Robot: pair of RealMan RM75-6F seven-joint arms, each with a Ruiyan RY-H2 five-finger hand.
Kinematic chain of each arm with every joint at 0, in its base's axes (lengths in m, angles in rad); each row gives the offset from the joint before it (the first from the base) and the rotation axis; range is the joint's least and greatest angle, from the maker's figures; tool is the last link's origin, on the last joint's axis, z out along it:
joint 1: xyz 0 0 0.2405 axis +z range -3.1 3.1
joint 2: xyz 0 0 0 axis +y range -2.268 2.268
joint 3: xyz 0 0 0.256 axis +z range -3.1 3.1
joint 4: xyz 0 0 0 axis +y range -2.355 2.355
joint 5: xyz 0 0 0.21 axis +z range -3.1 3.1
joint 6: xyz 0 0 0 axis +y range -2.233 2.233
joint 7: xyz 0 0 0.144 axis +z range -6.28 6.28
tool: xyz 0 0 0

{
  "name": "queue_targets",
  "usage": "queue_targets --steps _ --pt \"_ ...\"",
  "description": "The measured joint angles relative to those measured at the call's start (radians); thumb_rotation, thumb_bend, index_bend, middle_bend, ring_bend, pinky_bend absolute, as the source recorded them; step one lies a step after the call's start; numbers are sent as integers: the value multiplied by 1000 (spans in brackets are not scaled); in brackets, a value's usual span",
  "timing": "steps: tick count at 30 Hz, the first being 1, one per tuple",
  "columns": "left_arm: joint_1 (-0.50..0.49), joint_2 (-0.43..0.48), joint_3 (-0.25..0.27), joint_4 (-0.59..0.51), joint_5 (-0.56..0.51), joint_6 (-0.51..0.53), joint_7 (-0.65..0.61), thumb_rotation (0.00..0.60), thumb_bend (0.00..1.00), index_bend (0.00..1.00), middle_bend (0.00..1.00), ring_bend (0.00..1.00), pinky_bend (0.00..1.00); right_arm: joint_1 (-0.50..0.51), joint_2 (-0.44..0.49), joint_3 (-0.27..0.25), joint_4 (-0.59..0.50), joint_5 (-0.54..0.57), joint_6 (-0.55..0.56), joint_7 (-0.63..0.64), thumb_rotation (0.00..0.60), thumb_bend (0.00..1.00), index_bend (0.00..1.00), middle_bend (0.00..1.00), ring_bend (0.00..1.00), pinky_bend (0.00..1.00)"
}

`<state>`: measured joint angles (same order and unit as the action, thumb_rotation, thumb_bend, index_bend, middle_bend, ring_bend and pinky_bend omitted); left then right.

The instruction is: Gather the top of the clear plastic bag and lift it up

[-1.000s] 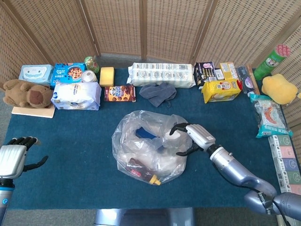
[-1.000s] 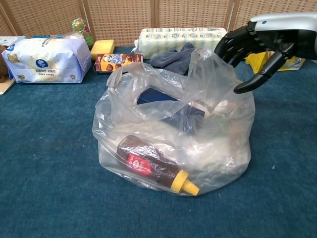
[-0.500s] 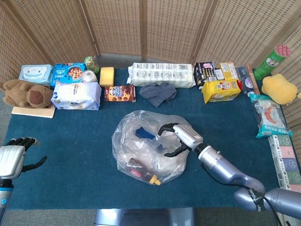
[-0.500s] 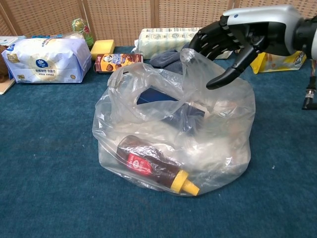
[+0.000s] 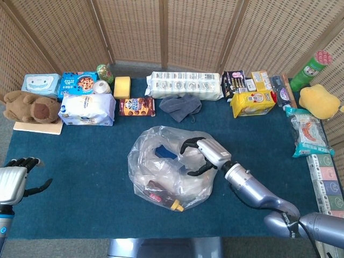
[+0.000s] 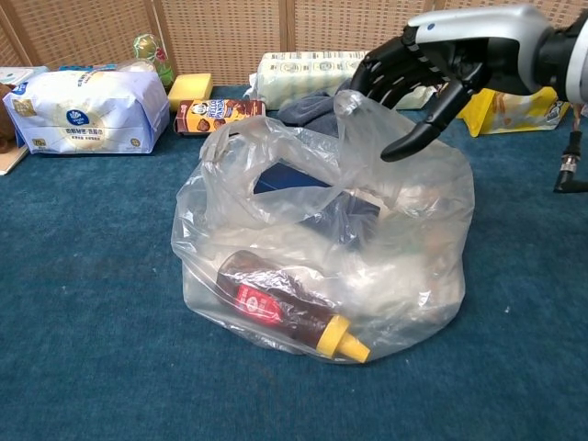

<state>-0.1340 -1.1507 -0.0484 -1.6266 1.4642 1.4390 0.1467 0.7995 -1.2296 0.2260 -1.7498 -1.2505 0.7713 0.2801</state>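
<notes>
- Clear plastic bag (image 5: 169, 166) sits on the blue table cover (image 5: 80, 161), just in front of the grey cloth (image 5: 180, 105). Bag is slumped, top loose and crumpled, not lifted.
- Inside the bag: brown sauce bottle (image 6: 289, 312) lying on its side, yellow cap toward the front right; a dark blue box (image 6: 294, 179) further back. Other contents too blurred through the plastic to identify.
- Right hand (image 5: 203, 156) is over the bag's top right edge. Fingers (image 6: 390, 69) are curled down against the raised plastic flap, thumb (image 6: 427, 119) spread out to the side.
- Chest view shows a visible gap between thumb and fingers; plastic is touched but not pinched. The hand holds nothing.
- Left hand (image 5: 13, 183) is far left of the bag, near the table's front edge. Fingers apart and lightly curled, empty.
- Behind the bag, beside the grey cloth: chocolate biscuit box (image 5: 136, 106) to the cloth's left, long white multipack (image 5: 185, 85) behind it.
- Further left of the bag: white and blue pack (image 5: 87, 109), brown plush toy (image 5: 31, 107).
- To the right of the bag: yellow snack bag (image 5: 252, 103), yellow plush (image 5: 318, 101).
</notes>
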Motion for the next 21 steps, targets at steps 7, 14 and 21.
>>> queue_targets --steps 7,14,21 --pt "-1 -3 1 0 4 1 -1 314 221 425 445 405 374 0 -16 -25 2 44 22 -116 600 138 392 316 238 169" --pt "2 -1 1 2 -1 3 -2 313 221 425 445 405 374 18 -35 -20 -10 62 -20 -93 600 134 399 317 233 142" --pt "1 -4 -1 10 -8 -1 -6 308 221 425 445 405 374 33 -24 13 -44 84 -91 36 599 131 409 316 230 123"
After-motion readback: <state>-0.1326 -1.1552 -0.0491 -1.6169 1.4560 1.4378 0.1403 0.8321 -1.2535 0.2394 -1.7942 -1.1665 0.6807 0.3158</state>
